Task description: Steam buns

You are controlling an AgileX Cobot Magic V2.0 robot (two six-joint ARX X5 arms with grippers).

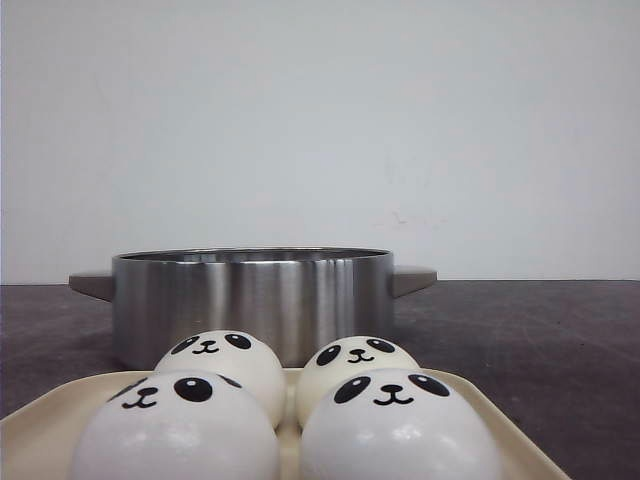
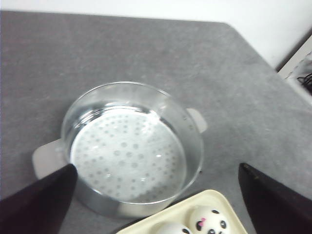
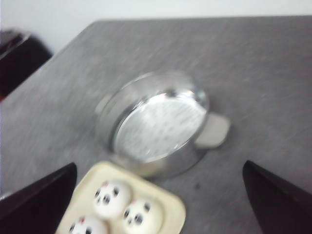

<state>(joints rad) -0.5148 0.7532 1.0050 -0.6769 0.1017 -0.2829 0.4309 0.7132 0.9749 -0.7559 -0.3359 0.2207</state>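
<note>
Four white panda-face buns sit on a cream tray [image 1: 40, 425] in the front view: far left bun [image 1: 222, 362], far right bun [image 1: 352, 366], near left bun [image 1: 176, 425], near right bun [image 1: 398, 425]. Behind the tray stands a steel steamer pot [image 1: 252, 300], empty, its perforated floor seen in the left wrist view [image 2: 129, 151]. My left gripper [image 2: 156, 195] is open, above the pot's near rim and the tray's edge [image 2: 195, 201]. My right gripper [image 3: 158, 195] is open, above the tray [image 3: 168, 202] and its buns [image 3: 112, 197].
The pot has a flat handle on each side [image 1: 92, 284] [image 1: 414, 279]. The dark grey table [image 2: 146, 53] ends at a pale wall behind. A dark object [image 3: 19, 56] stands beyond the table edge in the right wrist view.
</note>
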